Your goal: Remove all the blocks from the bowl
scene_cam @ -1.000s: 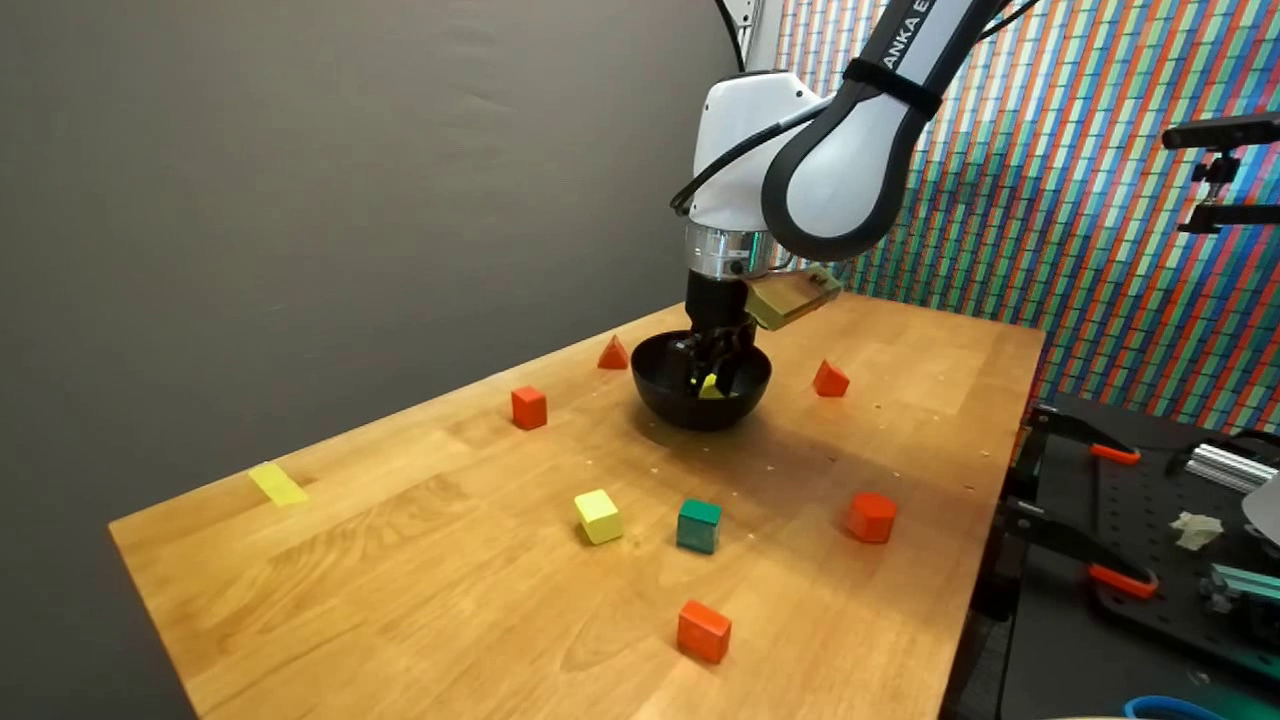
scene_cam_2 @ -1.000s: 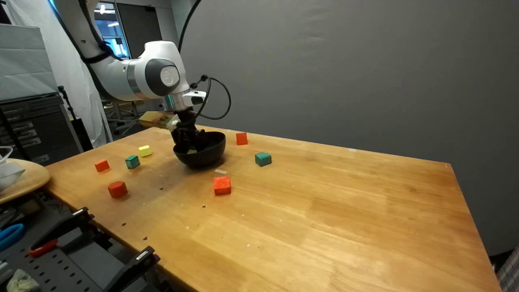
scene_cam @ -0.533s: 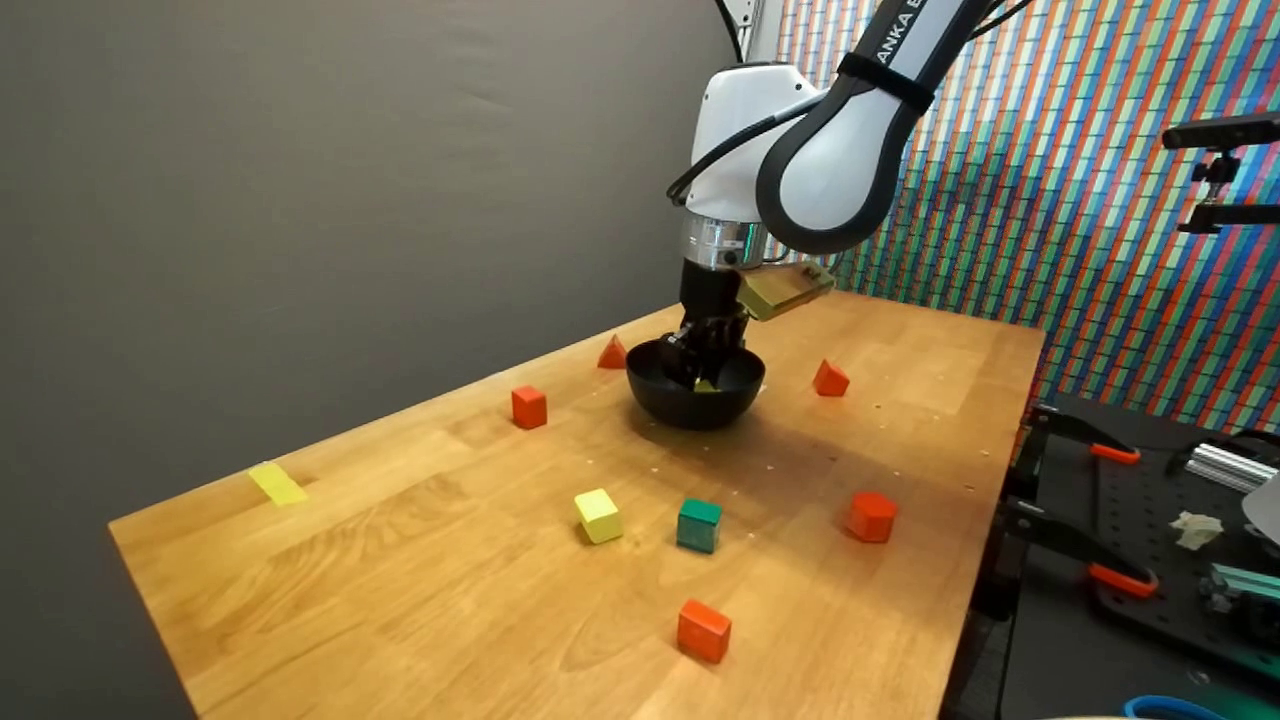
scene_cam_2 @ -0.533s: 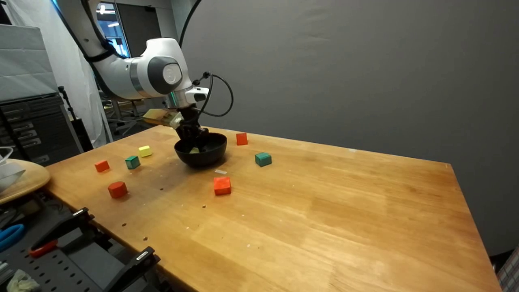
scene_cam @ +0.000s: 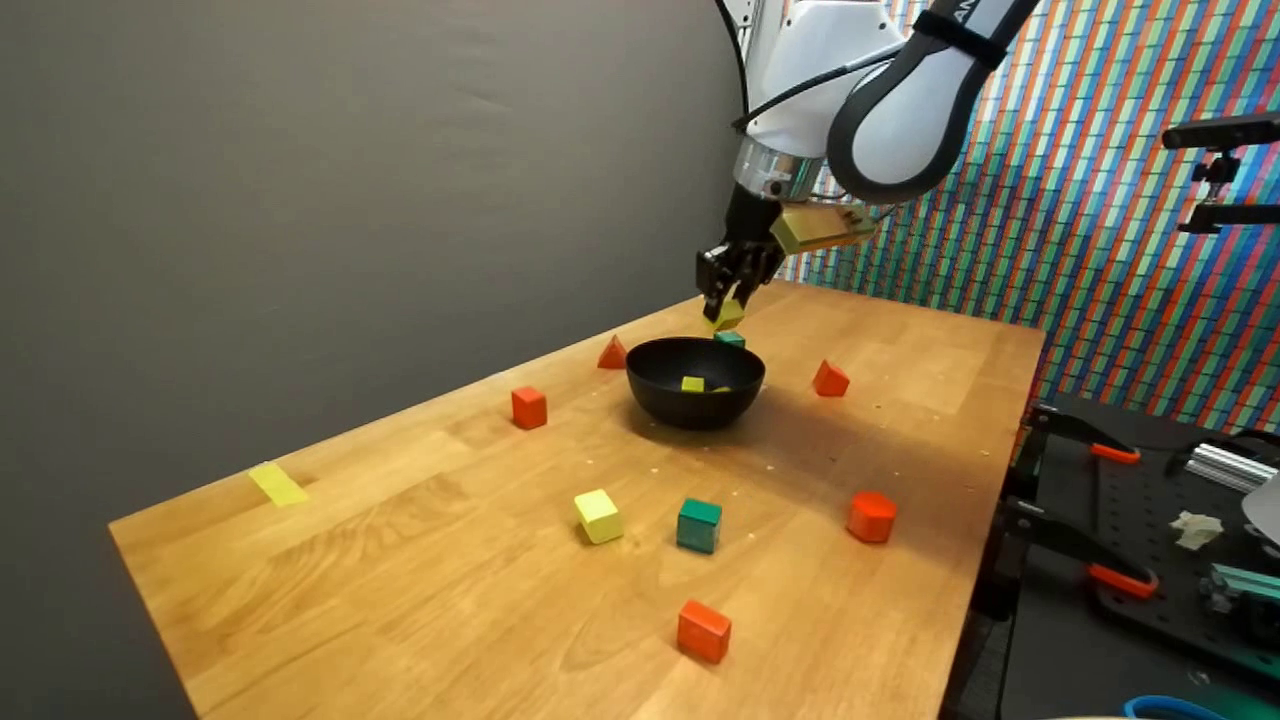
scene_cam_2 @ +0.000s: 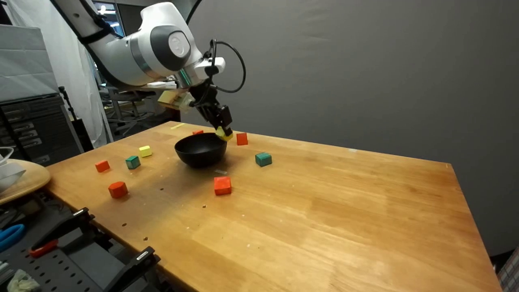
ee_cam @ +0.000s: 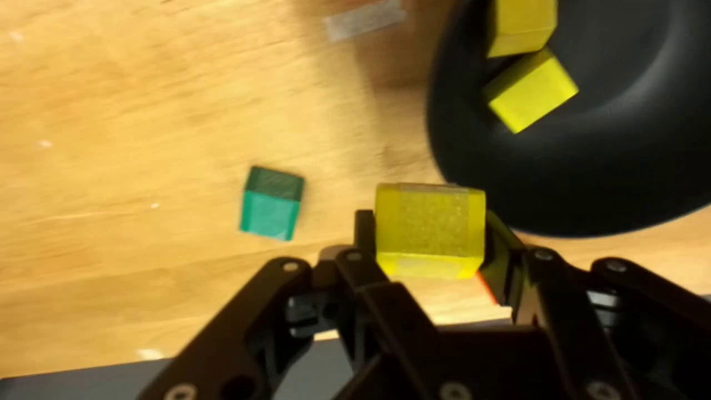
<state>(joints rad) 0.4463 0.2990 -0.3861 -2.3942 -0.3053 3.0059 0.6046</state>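
while two yellow blocks (ee_cam: 533,93) sit in the bowl (ee_cam: 589,183), the gripper (ee_cam: 430,240) pinches another yellow block (ee_cam: 431,222) aloft.

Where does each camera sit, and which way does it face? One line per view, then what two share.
In an exterior view: outside the robot, raised, angled down at the table, grey wall and striped backdrop behind; arm and gripper show.
In an exterior view: outside the robot, raised, angled down across the table, drawer cabinet and grey wall behind; arm and gripper show.
Wrist view: on the wrist, facing down at held yellow block and black bowl; gripper shows.
Both exterior views share arm, gripper, black bowl, table.
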